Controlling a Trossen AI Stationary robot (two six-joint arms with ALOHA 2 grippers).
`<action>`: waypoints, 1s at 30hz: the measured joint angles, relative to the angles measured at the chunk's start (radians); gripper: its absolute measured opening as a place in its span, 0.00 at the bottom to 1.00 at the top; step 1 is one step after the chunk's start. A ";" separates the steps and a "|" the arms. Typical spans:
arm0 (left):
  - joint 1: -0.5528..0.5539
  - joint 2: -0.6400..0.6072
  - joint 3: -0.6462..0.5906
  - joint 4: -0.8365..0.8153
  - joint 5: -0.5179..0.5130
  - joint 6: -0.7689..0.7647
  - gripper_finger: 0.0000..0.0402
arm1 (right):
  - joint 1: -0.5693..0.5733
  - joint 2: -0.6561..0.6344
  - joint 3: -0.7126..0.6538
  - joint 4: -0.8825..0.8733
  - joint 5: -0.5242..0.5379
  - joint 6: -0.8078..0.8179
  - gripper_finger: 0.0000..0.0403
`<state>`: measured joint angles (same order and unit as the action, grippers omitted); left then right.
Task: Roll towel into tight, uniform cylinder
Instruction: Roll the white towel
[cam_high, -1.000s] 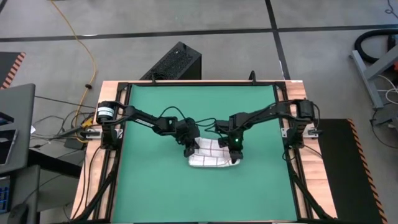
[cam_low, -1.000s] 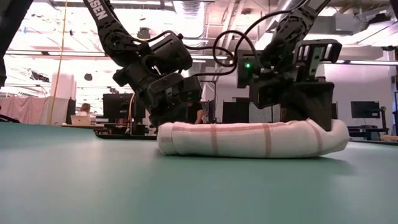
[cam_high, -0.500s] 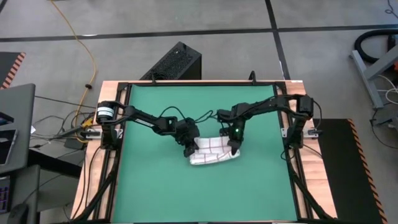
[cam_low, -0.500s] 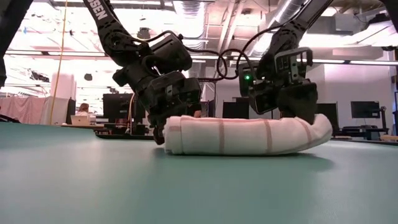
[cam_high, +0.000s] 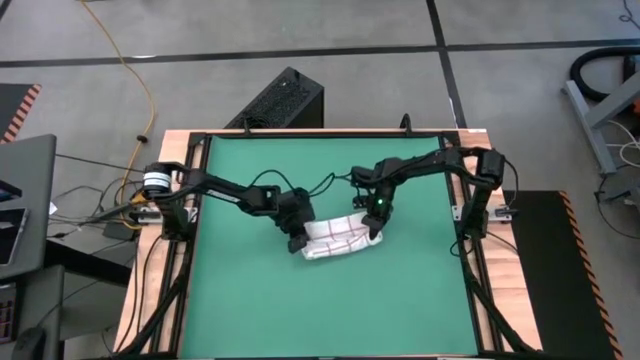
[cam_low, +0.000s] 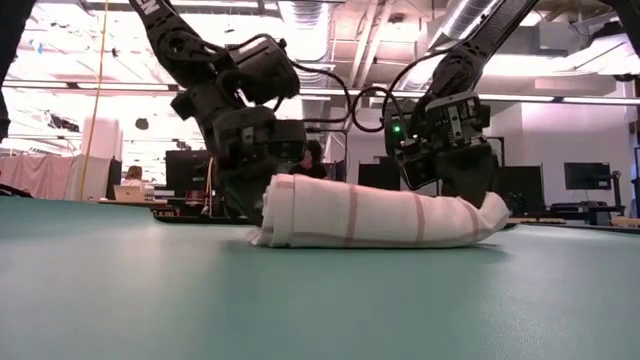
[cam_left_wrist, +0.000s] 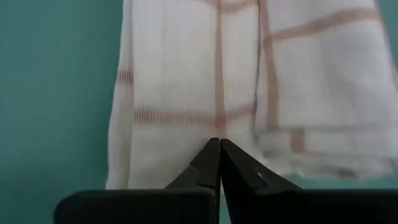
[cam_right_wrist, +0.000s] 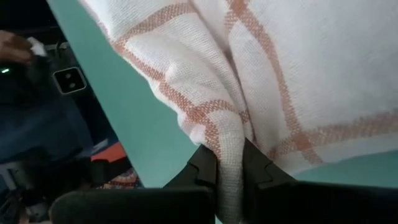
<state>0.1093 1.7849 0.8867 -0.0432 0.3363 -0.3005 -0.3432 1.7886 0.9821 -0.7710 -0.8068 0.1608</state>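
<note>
The towel (cam_high: 335, 243), white with thin red grid lines, lies rolled on the green mat (cam_high: 250, 300) near its middle. It slants, with its right end farther back than its left. My left gripper (cam_high: 297, 243) is shut and hangs at the roll's left end (cam_left_wrist: 186, 162). My right gripper (cam_high: 374, 233) is shut on cloth at the roll's right end. In the low view the roll (cam_low: 370, 215) rests on the mat, with both grippers behind it. My left gripper's shut tips (cam_left_wrist: 219, 146) stand right at the edge of the towel's left end; I cannot tell whether they touch the cloth. My right gripper pinches a bunched fold of cloth (cam_right_wrist: 225, 140) at the roll's right end between its two fingers. It slants down from the far right. The roll lies on the mat.
A black frame (cam_high: 455, 250) runs around the mat. A black box (cam_high: 283, 100) stands beyond the far edge. A person (cam_low: 312, 158) sits in the room behind the table. Bare mat lies toward the near edge and on both sides of the towel.
My right gripper has swung toward the table's far edge and rolled, keeping its hold. It has drawn the towel's right end back, so the roll has turned from level to slanted. My left gripper has risen a little at the left end and stays shut.
</note>
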 joint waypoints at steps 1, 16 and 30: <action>0.000 -0.012 0.000 -0.009 -0.012 0.000 0.00 | -0.002 0.000 0.000 0.000 0.009 0.004 0.09; -0.080 -0.319 0.005 -0.065 -0.227 0.222 0.00 | -0.006 0.000 0.000 0.025 0.073 0.016 0.09; -0.171 -0.178 0.146 -0.143 -0.173 0.593 0.00 | -0.006 0.000 0.000 0.073 0.078 0.015 0.09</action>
<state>-0.0613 1.6066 1.0330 -0.1862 0.1629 0.2921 -0.3496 1.7885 0.9817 -0.6979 -0.7284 0.1761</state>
